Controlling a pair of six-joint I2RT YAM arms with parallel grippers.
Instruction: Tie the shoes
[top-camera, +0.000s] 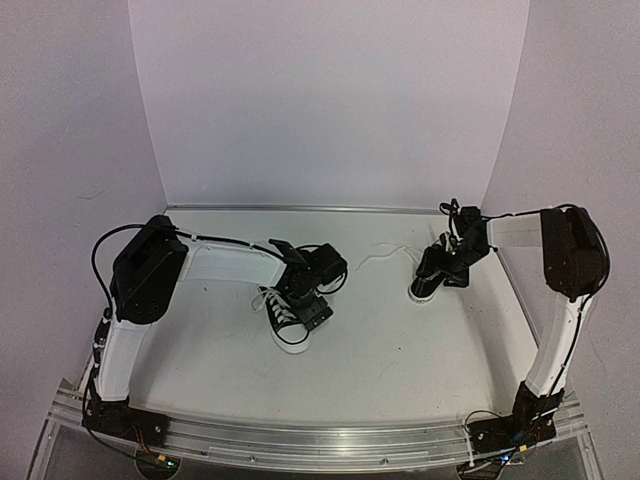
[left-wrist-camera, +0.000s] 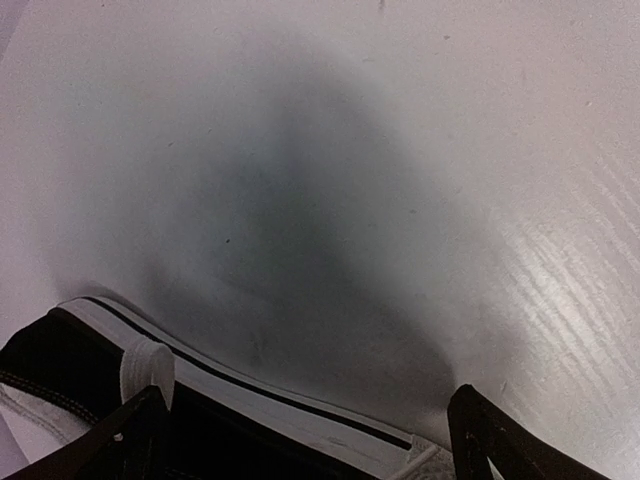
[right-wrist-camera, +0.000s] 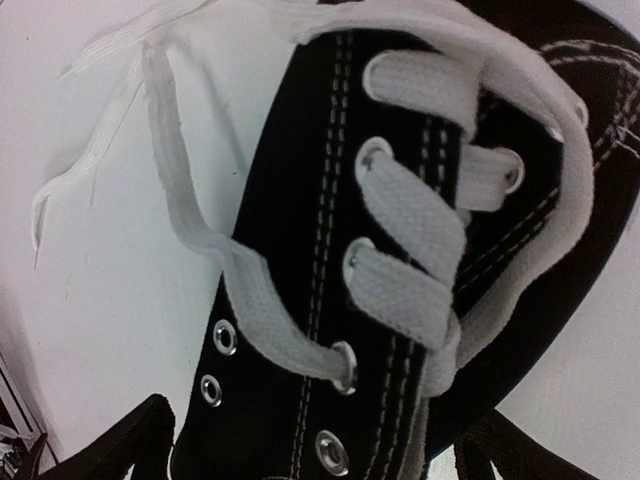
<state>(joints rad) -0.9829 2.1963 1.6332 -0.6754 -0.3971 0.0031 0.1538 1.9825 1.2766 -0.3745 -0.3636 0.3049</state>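
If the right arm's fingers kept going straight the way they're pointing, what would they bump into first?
Probably the white laces on the black shoe, which sits right ahead between the right fingers. Depth is unclear, but it looks close.

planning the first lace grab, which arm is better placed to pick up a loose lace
Right, likely. The right gripper hangs open over its shoe with the loose lace in its wrist view; the left gripper sees only sole edging, black canvas, a small lace loop and table.

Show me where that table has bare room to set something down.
Free: the front stretch from the left shoe and right shoe to the near rail; also along the back wall. Crowded: around both, laces between.
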